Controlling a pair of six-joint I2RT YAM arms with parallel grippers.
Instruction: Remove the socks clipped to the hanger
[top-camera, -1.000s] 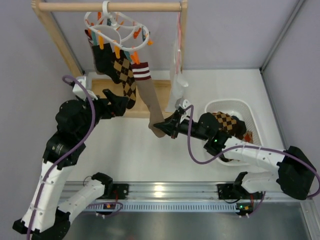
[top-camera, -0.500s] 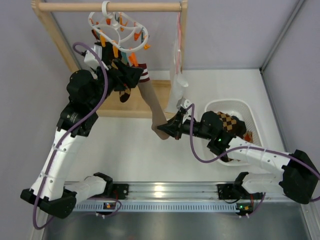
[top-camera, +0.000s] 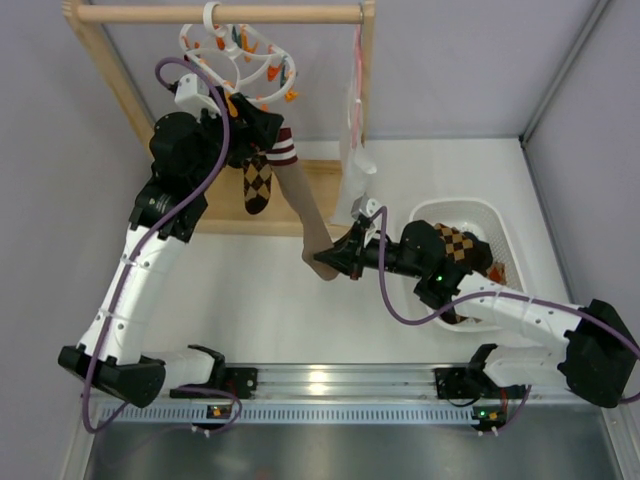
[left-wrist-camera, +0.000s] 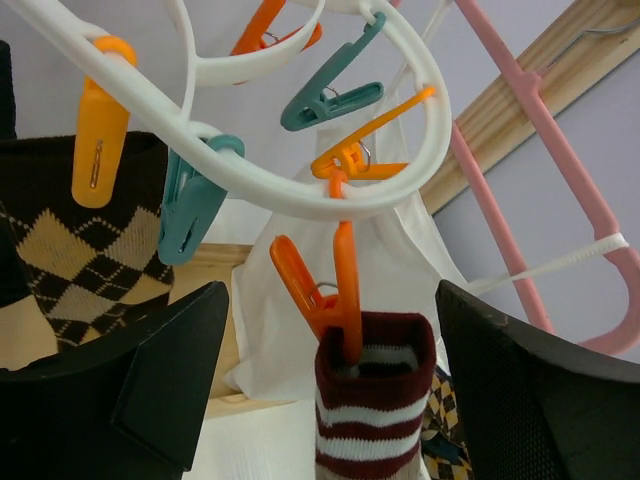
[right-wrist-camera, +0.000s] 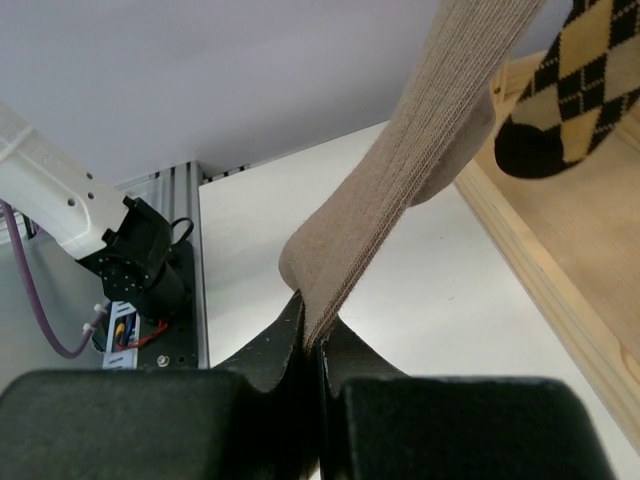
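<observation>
Left gripper (left-wrist-camera: 335, 385) — jaws spread wide, holding nothing, flanking the orange plastic clip (left-wrist-camera: 340, 290) that pins the long tan ribbed sock (top-camera: 305, 210) by its maroon-and-white striped cuff (left-wrist-camera: 375, 420) under the white plastic ring-shaped hanger (left-wrist-camera: 290, 195). Right gripper (right-wrist-camera: 312, 335) — pinched shut on that sock's toe end, lower right. Best practice, judged: squeeze the clip's handles, not the cuff, with light downward tension only.

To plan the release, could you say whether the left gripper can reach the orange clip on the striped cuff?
Probably yes: the left gripper is open, flanking the orange clip, nothing in between.
</observation>
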